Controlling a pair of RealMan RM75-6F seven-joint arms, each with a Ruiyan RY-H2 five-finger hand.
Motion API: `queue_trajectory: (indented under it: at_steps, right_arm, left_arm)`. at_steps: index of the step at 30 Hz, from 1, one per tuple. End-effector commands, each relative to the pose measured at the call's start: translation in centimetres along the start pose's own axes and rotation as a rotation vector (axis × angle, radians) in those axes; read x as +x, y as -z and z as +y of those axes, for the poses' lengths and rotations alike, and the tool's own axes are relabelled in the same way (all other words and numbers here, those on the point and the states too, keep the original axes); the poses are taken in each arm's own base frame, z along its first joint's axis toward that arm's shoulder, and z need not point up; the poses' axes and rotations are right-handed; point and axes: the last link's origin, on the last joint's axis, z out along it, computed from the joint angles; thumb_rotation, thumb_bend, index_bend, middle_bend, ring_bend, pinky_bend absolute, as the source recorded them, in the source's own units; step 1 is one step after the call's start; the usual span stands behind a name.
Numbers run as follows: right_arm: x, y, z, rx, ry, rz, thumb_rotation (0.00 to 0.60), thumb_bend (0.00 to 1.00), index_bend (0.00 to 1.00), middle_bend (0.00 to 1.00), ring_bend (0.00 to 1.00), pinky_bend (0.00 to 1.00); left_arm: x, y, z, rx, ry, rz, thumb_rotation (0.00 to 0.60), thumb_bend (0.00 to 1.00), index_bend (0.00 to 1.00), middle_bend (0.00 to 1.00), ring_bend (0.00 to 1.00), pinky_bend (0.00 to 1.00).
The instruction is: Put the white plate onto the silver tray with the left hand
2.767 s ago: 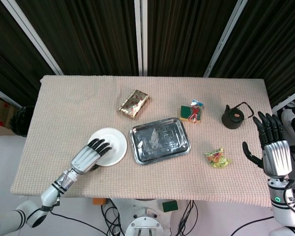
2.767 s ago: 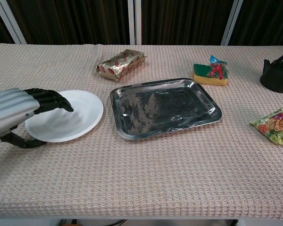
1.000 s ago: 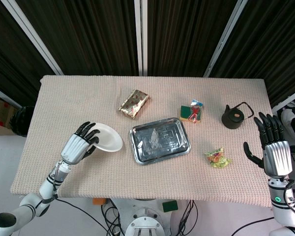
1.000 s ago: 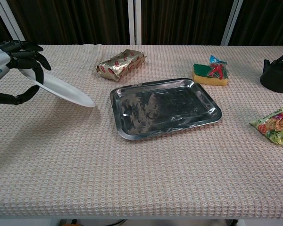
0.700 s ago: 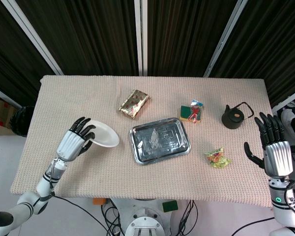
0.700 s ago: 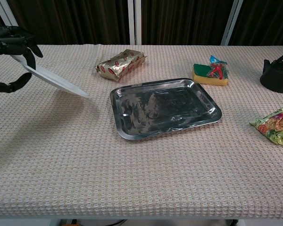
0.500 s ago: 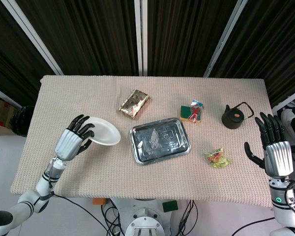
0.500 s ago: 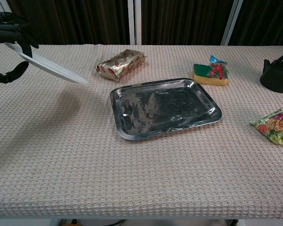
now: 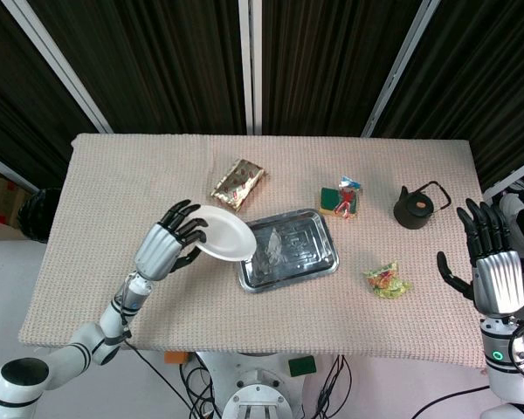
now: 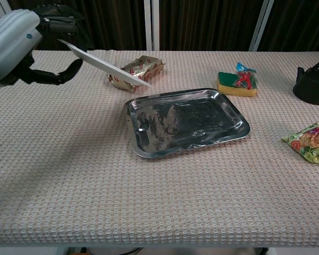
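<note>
Your left hand is holding the round white plate tilted in the air, overlapping the rectangular silver metal tray's left edge. Keep carrying rightward, level it, then lower gently.

Bench under a beige waffle-weave cloth, silver tray lying near its middle, gold foil packet behind the tray, green and yellow sponge pack further right, black teapot near the right edge, crumpled snack bag toward the front right
</note>
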Motion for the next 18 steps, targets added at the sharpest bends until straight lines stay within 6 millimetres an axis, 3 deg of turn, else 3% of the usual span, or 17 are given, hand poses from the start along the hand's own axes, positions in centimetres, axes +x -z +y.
queue_trajectory:
  at_steps: [1, 9, 18]
  right_arm:
    - [0.2, 0.0, 0.2, -0.006, 0.005, 0.005, 0.6, 0.41, 0.0, 0.0, 0.0, 0.0]
    - [0.8, -0.3, 0.6, -0.015, 0.014, 0.028, 0.6, 0.42, 0.0, 0.0, 0.0, 0.0]
    - [1.0, -0.3, 1.0, -0.029, 0.008, 0.034, 0.6, 0.42, 0.0, 0.0, 0.0, 0.0]
  left_arm:
    - [-1.5, -1.6, 1.2, -0.006, 0.046, -0.012, 0.6, 0.53, 0.84, 0.41, 0.18, 0.18]
    - [-4.6, -4.7, 3.2, 0.007, 0.129, -0.047, 0.6, 0.54, 0.84, 0.42, 0.18, 0.18]
    - [-8.1, -6.1, 5.0, 0.025, 0.172, -0.128, 0.6, 0.55, 0.84, 0.42, 0.18, 0.18]
